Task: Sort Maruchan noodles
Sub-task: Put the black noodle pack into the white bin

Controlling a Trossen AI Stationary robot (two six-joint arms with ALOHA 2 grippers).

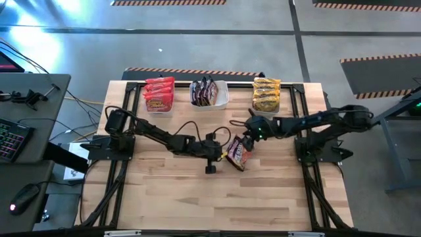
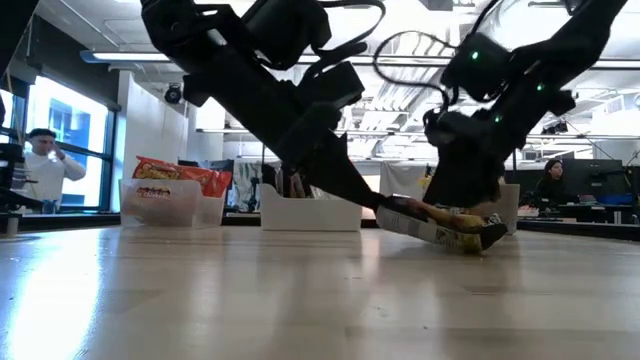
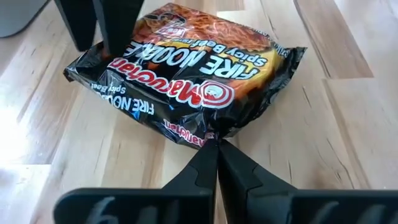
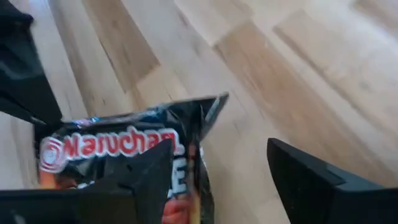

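The high view looks straight down on the whole tabletop. The low view looks level across it. Both wrist views sit close above the dark Maruchan packet, which all four views share.

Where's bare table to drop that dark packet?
Free: the whole near half of the table, below both arms. Crowded: the far edge, with the red tub, the middle tub and the yellow tub, and mid-table around the dark packet.

Left gripper fingers pinched together; right gripper fingers spread apart.
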